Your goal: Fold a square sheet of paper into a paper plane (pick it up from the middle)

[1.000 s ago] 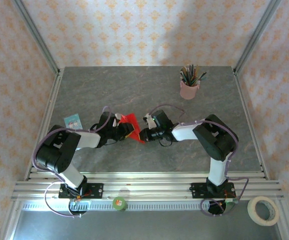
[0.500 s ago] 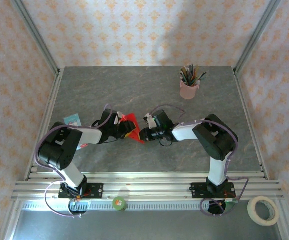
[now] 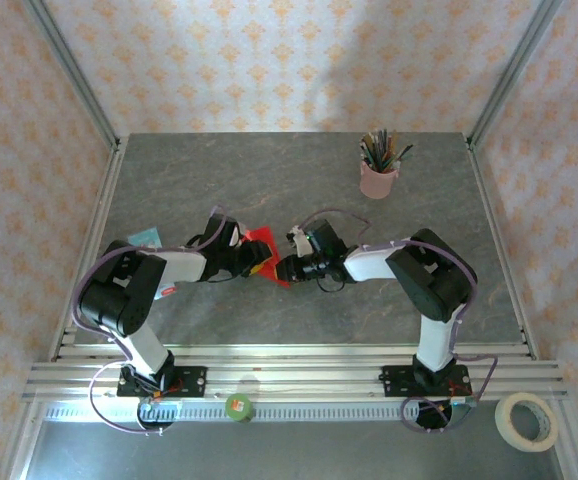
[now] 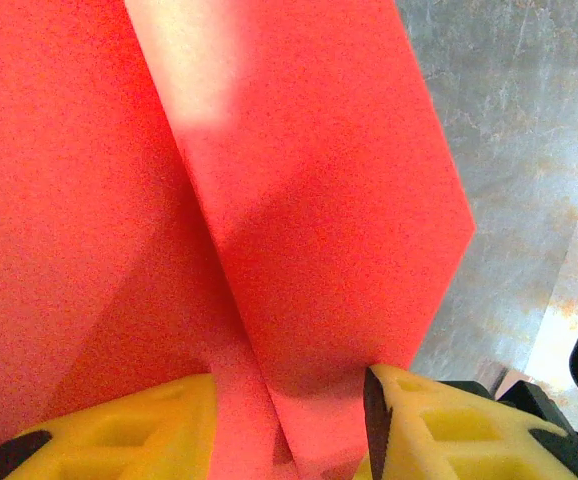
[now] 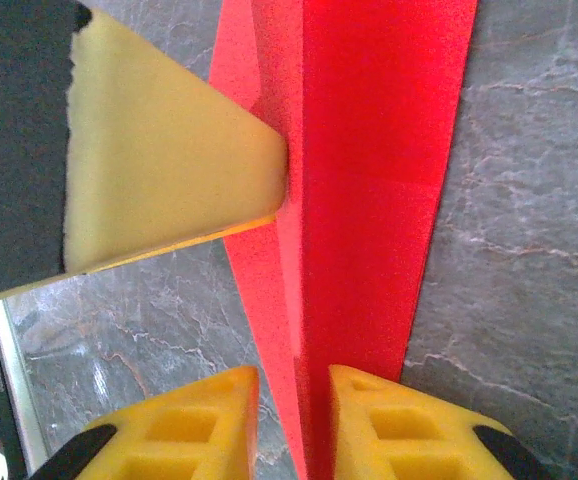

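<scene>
The grey table carries both arms, which meet just left of its centre at the folded red sheet of paper. The left pincer straddles the paper's crease, jaws parted. The right pincer narrowly flanks a folded edge; I cannot tell whether it pinches.

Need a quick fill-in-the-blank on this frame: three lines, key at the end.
1. The folded sheet of paper at mid-table is ___.
2. Pencils stand in a ___ cup at the far right of the table.
3. The paper passes between the left claw and the right claw, and both have ___ fingers.

Missing words: red; pink; yellow
</scene>
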